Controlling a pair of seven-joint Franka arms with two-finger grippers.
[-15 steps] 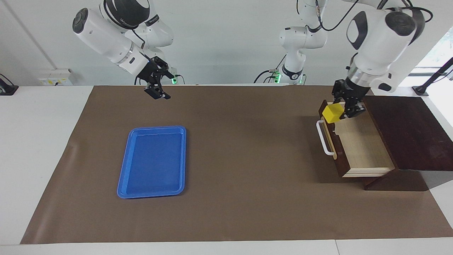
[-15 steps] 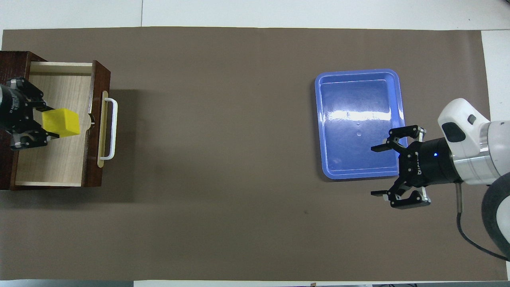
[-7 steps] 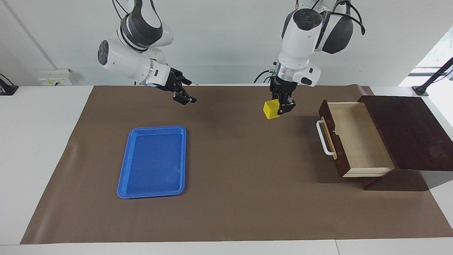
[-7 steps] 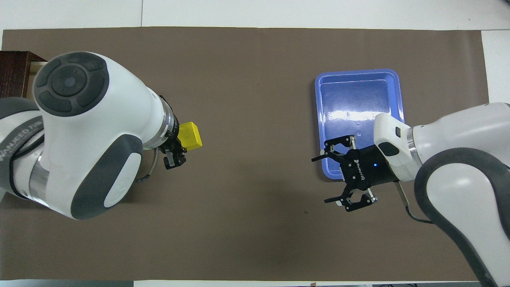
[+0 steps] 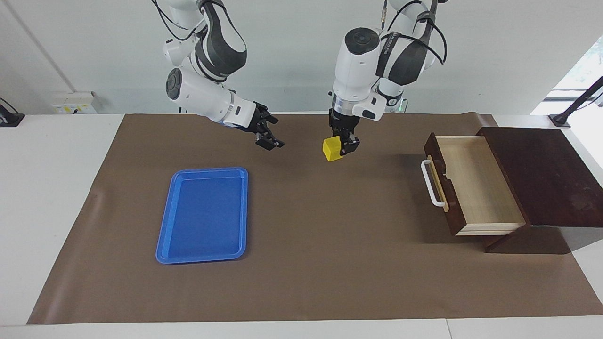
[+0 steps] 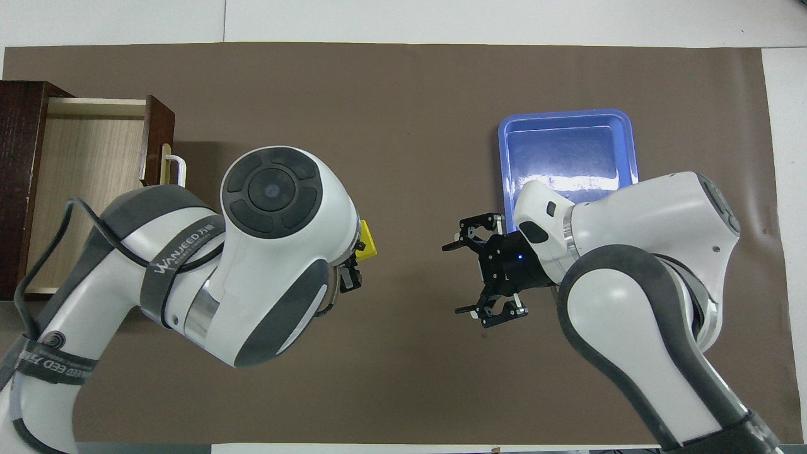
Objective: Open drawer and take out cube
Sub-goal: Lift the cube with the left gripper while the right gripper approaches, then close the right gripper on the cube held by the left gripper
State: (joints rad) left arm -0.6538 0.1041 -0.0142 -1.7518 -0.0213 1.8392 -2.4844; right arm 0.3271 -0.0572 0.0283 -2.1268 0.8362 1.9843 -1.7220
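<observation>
The dark wood drawer [image 5: 476, 188] stands pulled open at the left arm's end of the table, its pale interior empty; it also shows in the overhead view [image 6: 88, 183]. My left gripper [image 5: 343, 147] is shut on the yellow cube [image 5: 332, 149] and holds it in the air over the brown mat near the table's middle. In the overhead view only a corner of the cube [image 6: 367, 243] shows past the left arm's wrist. My right gripper [image 5: 268, 137] is open and empty, up in the air beside the cube, and its fingers point toward the cube; it also shows in the overhead view [image 6: 463, 277].
A flat blue tray [image 5: 203, 215] lies on the mat toward the right arm's end, also in the overhead view [image 6: 567, 145]. The drawer's dark wood box [image 5: 541, 174] sits at the mat's edge. The brown mat [image 5: 330, 263] covers most of the table.
My left gripper has carried the cube out of the drawer and toward the table's middle. My right gripper has moved in toward the middle, closing the gap to the cube.
</observation>
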